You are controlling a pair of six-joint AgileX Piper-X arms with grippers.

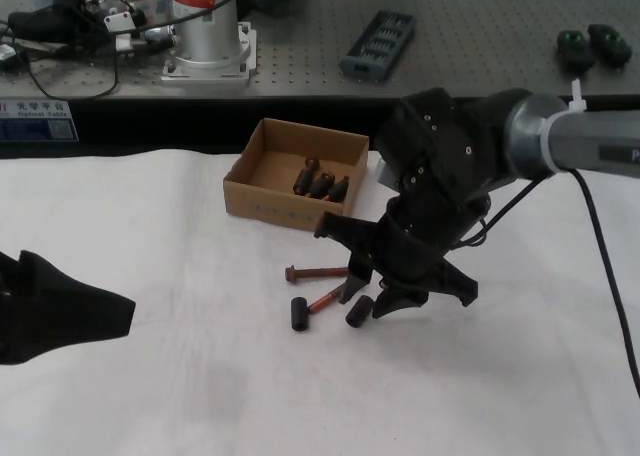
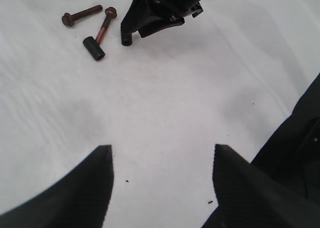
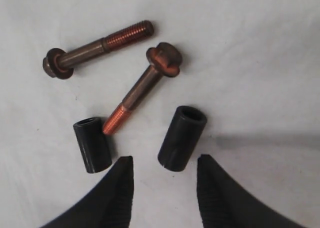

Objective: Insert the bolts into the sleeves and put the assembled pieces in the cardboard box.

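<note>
- The right gripper [image 3: 162, 188] is held low over the white cloth [image 1: 150, 396]. Its jaws are spread and nothing is pinched.
- 1 black sleeve [image 3: 182, 137] is seen lying just ahead of the gap between the right gripper's fingers.
- A second sleeve [image 3: 92, 144] is found just beside it, at the threaded tip of a copper-tipped bolt [image 3: 145, 88]. Whether the 2 touch cannot be told.
- A darker bolt [image 3: 97, 48] is laid just beyond the copper-tipped bolt, apart from it.
- In the high view, 1 end of the darker bolt is covered by a finger of the right gripper.
- The cardboard box [image 1: 250, 201] is set on the cloth near the loose parts, on their far side. 3 assembled pieces [image 1: 320, 184] are laid side by side inside it.
- The left gripper [image 2: 162, 183] is held well apart from the parts, over the cloth. Its jaws are spread and nothing is between them.
- On the perforated bench [image 1: 480, 16] behind the cloth, a metal post base [image 1: 205, 36], a black ribbed tray [image 1: 378, 41] and 2 black-and-green objects [image 1: 595, 44] are placed.
</note>
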